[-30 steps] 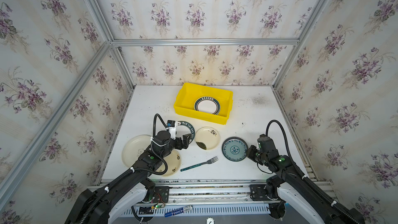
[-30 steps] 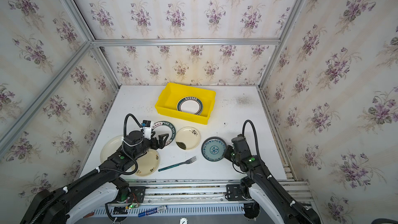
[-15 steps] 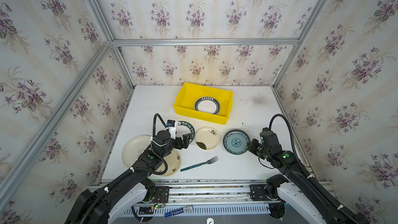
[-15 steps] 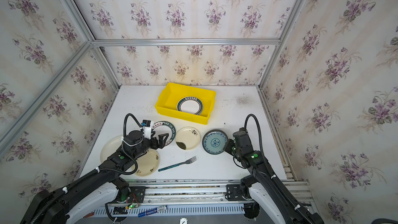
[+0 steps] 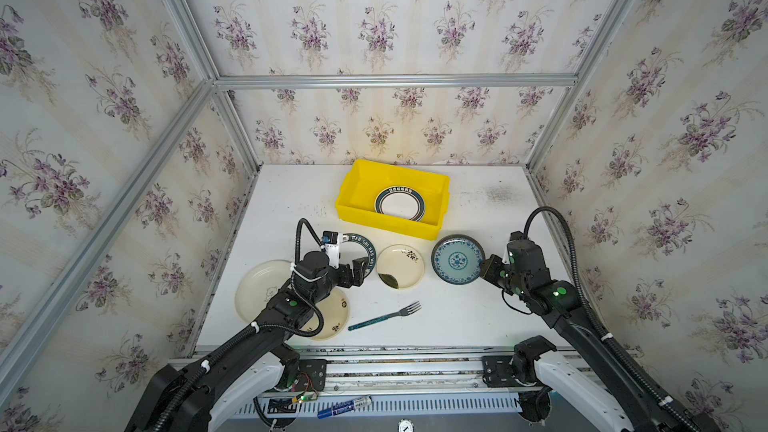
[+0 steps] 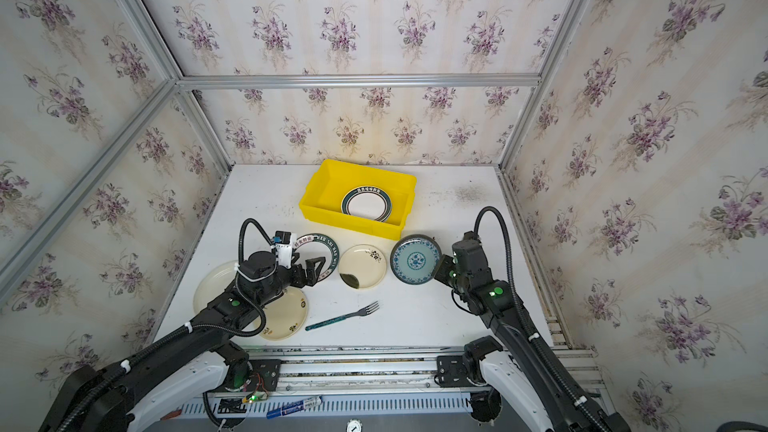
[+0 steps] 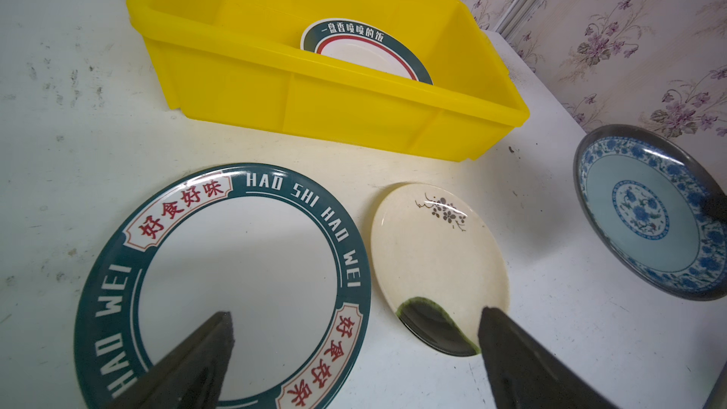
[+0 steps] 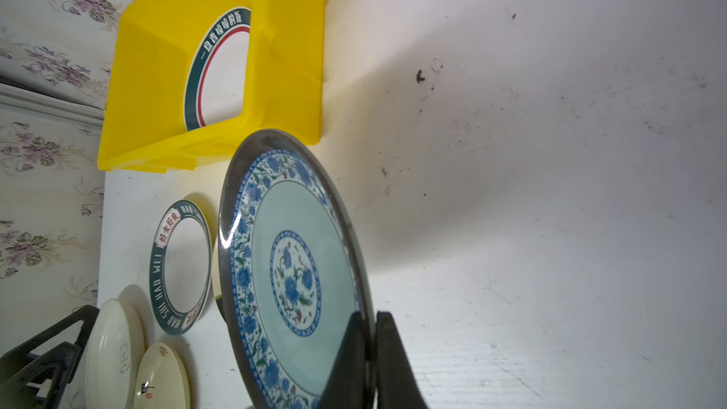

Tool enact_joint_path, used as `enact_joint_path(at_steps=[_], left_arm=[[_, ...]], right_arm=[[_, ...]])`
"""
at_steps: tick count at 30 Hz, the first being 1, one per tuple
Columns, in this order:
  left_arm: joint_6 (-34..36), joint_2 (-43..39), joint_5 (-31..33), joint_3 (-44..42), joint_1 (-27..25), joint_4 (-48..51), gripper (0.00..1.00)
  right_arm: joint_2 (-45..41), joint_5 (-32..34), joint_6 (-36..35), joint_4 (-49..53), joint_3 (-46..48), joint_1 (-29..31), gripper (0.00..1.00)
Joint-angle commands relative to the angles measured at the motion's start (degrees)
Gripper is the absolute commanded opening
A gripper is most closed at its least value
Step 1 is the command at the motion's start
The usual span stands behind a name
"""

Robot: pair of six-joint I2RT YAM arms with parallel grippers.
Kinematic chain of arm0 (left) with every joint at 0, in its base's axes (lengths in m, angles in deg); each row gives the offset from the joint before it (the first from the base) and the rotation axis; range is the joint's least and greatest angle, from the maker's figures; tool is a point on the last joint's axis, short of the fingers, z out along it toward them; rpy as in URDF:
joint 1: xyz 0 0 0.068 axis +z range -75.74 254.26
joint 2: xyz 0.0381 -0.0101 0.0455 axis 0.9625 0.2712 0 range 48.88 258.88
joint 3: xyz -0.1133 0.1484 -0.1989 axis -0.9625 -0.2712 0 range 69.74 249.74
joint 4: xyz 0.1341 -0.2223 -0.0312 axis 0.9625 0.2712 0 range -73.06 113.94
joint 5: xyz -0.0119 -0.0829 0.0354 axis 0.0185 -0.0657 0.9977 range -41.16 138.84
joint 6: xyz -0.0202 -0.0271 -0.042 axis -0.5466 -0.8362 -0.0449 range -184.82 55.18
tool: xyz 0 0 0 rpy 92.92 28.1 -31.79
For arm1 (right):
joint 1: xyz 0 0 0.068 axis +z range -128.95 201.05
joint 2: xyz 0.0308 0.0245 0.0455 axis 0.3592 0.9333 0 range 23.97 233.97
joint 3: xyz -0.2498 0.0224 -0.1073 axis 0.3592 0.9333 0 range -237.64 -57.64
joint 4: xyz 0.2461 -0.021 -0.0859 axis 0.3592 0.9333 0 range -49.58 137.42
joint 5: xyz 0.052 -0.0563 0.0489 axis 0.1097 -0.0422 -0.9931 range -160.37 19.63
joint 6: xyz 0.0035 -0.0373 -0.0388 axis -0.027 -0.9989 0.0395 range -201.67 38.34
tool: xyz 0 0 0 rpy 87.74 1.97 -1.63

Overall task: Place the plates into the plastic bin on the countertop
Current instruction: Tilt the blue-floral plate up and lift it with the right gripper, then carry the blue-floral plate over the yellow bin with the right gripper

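Observation:
The yellow plastic bin stands at the back of the white countertop with one teal-rimmed plate inside. My right gripper is shut on the rim of a teal patterned plate, held tilted off the countertop near the bin's right front corner. My left gripper is open, hovering over the gap between the teal-rimmed lettered plate and a small cream plate with a flower motif. Two more cream plates lie partly under the left arm.
A glittery teal-handled fork lies near the front edge, between the arms. Floral walls with aluminium rails enclose the countertop on three sides. Dark specks mark the back right of the surface.
The right gripper has lifted the teal patterned plate and carried it back toward the bin, tilting it. The left arm has not moved.

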Motion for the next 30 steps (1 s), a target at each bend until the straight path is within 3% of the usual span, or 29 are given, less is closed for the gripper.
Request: enact_joint_path(at_steps=[1, 19, 30], left_arm=[[0.2, -0.2, 0.5, 0.6, 0.0, -0.1, 1.00], [-0.2, -0.6, 0.5, 0.7, -0.1, 0.3, 1.00], [-1.2, -0.5, 0.3, 0.7, 0.0, 0.4, 1.00]], right_arm=[[1.8, -2.2, -0.3, -4.5, -3.1, 0.0, 0.00], [13.5, -6.5, -1.8, -12.6, -15.3, 0.1, 0.00], [30.6, -7.5, -2.9, -23.1, -23.8, 0.3, 0.00]])
